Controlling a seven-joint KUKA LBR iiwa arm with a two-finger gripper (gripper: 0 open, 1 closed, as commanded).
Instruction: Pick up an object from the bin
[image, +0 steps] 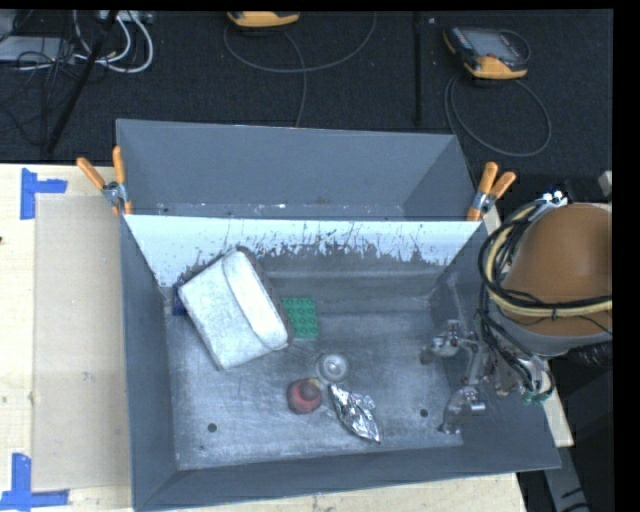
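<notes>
Bin (230, 420), grey metal, five loose things noted, all in its left and middle part.

- White padded bundle (232, 308): the largest thing, folded over on itself, lying at a slant near the far left corner.
- Green flat block (299, 317): square, just beside the bundle's right edge; we cannot tell if it touches.
- Shiny round piece (332, 366): small, silvery, mid-floor.
- Dull red rounded thing (305, 396): small, toward the near edge, just left of the foil.
- Crumpled foil scrap (356, 412): elongated, lying on the diagonal, its upper end just beneath the shiny piece.
</notes>
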